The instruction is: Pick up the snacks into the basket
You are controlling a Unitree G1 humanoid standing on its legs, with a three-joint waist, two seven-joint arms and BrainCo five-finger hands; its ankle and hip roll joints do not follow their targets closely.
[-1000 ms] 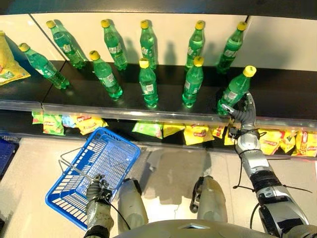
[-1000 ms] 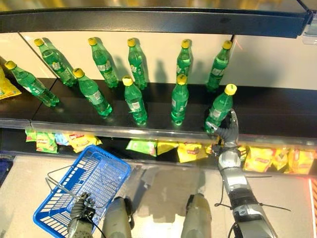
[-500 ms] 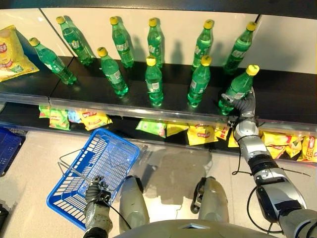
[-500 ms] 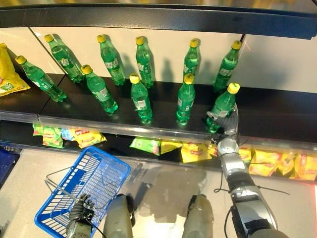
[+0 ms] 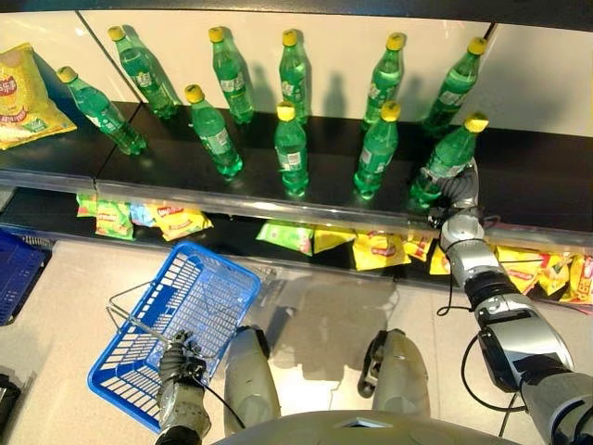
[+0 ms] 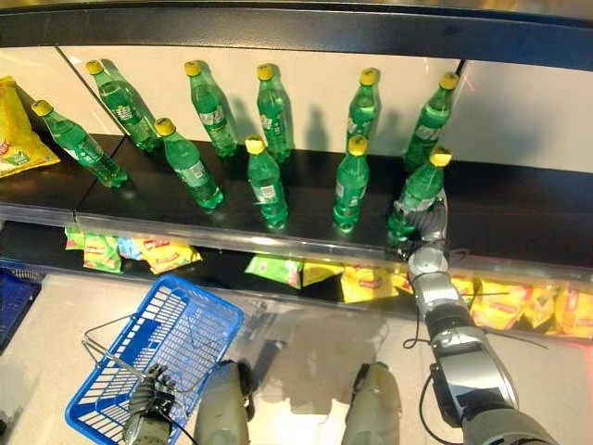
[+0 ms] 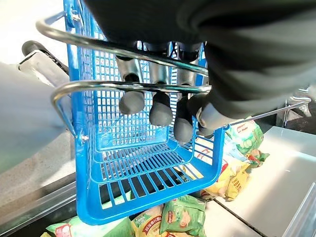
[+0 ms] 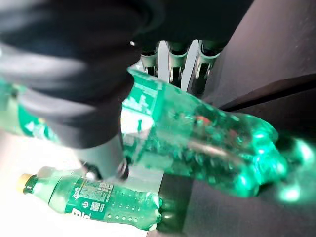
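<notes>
My right hand (image 5: 460, 192) reaches onto the black shelf (image 5: 537, 185) and is closing on the front right green bottle (image 5: 447, 159). In the right wrist view its fingers (image 8: 170, 64) lie behind the bottle (image 8: 197, 143) and the thumb lies across its front. Snack packets (image 5: 371, 248) lie in a row on the lower shelf, just below that hand. The blue basket (image 5: 227, 267) hangs low on the left, with nothing in it. My left hand (image 5: 182, 369) is shut on its wire handle (image 7: 123, 86), the fingers (image 7: 160, 112) curled over the bar.
Several more green bottles (image 5: 291, 153) with yellow caps stand on the black shelf behind a clear front rail (image 5: 278, 209). A yellow snack bag (image 5: 23, 93) lies at the shelf's far left. More packets (image 5: 176, 222) sit on the lower shelf above the basket. Another blue basket (image 5: 14, 278) shows at the left edge.
The camera has shifted a little. My right hand has reached further onto the shelf and is closing round the front right bottle. The left hand holds the basket as before.
</notes>
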